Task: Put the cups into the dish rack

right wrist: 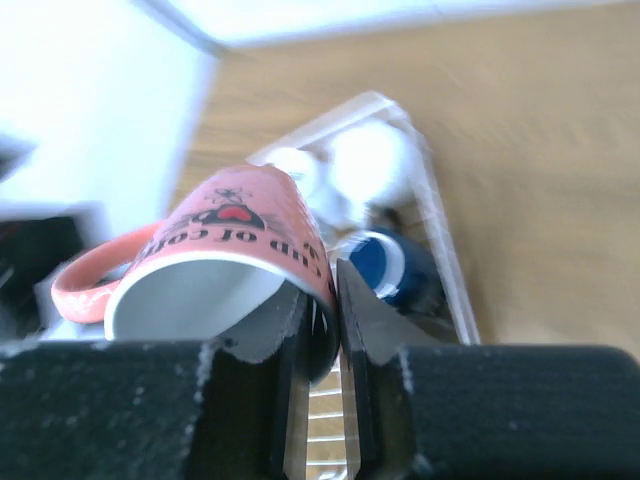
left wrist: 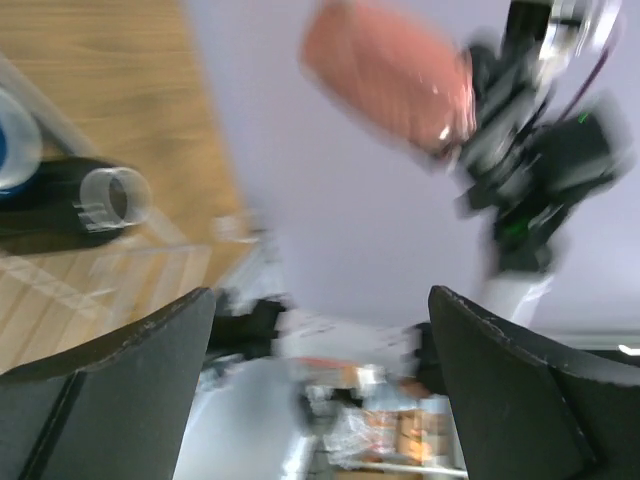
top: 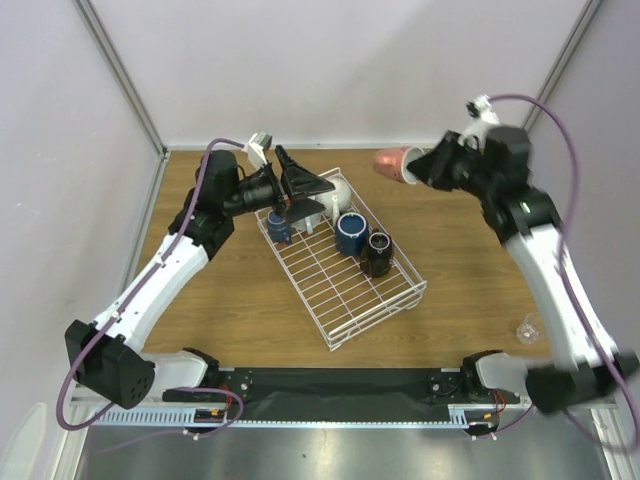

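The left wrist view is heavily blurred. In the top view the left gripper (top: 297, 195) hides part of the far end of the dish rack (top: 370, 300), its fingers spread wide with nothing between them. A white mug (top: 338, 189), a small navy mug (top: 279, 226), a blue mug (top: 351, 233) and a black mug (top: 377, 252) sit in the rack's far half. Beyond the rack's far right corner, raised, the right gripper (right wrist: 325, 320) is clamped on the rim of the salmon-pink mug (right wrist: 235, 225). Its print reads "cup of co…" beside a red heart, and the rest is cut off.
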You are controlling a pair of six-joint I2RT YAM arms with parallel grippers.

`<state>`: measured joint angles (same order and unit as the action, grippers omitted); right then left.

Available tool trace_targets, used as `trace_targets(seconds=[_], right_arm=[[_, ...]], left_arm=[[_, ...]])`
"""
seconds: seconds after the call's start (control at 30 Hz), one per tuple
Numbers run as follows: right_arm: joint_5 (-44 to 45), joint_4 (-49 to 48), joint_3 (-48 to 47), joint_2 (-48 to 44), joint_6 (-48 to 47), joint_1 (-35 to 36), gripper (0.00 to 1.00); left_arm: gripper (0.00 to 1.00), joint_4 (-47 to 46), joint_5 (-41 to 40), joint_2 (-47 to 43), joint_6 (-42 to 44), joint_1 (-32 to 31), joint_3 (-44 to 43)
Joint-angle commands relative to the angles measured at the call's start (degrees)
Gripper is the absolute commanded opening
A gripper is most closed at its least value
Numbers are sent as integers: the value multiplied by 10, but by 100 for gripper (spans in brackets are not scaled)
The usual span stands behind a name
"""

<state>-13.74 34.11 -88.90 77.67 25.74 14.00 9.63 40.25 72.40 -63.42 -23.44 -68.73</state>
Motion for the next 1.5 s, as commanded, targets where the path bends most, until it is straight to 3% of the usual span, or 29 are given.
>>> trace_targets(seconds=[0.0,0.2,0.33,0.7,0.93,1.03,1.37,1.47], right_arm=[[-98,-154,105,-108,-28,6,0],[-106,-201,175,-239,-9,44,0],[-100,-198,184,-284,-1,63,0],[-78,-205,211,-341,-4,125,0],[-78,-194,206,-344,-38,137,0],[-81,-192,205,-342,-47,139,0],[-88,-158,210,-354,-85,139,0],[-94,-156,216,-360,-91,139,0]], left_arm=[[94,-188,58,-20,-219,-29,14],[96,-353,8,-59,-415,-111,60],[98,-338,-31,-96,-433,-142,64],[98,-326,-72,-88,-486,-250,94],[95,-349,-76,-33,-504,-287,40],[87,-374,-83,-14,-522,-298,38],[32,-443,-106,1,-545,-307,61],[22,-459,-103,10,-545,-307,61]])
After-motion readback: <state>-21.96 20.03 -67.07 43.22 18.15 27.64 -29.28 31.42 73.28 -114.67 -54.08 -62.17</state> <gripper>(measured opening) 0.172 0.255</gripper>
